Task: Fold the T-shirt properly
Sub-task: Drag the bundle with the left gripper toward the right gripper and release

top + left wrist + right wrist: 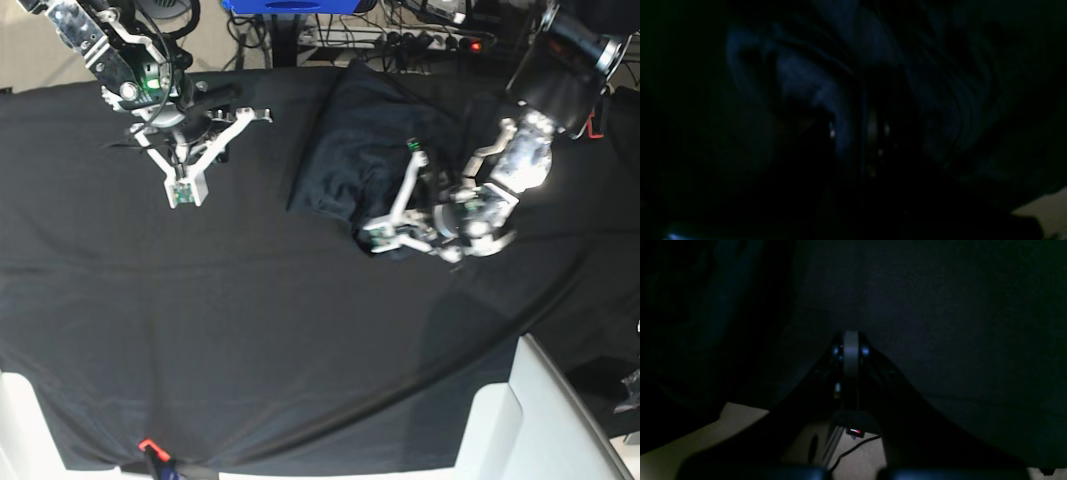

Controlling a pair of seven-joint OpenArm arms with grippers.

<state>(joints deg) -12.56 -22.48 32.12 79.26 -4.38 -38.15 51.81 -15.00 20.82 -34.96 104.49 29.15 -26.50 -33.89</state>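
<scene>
The T-shirt (365, 140) lies bunched in a dark blue-grey heap at the back of the table, right of centre. My left gripper (378, 232) reaches in from the right, its tip at the heap's near edge and shut on the T-shirt's fabric. The left wrist view is very dark: blue folds of the T-shirt (813, 86) crowd around the left gripper (870, 140). My right gripper (185, 192) hovers over the back left of the table, shut and empty, well away from the shirt. In its own wrist view the right gripper (850, 340) points at plain dark cloth.
A black tablecloth (250, 330) covers the whole table. White chair parts (540, 410) stand at the front right corner. Cables and a power strip (420, 35) run behind the table's far edge, with a blue box (290, 5) beside them.
</scene>
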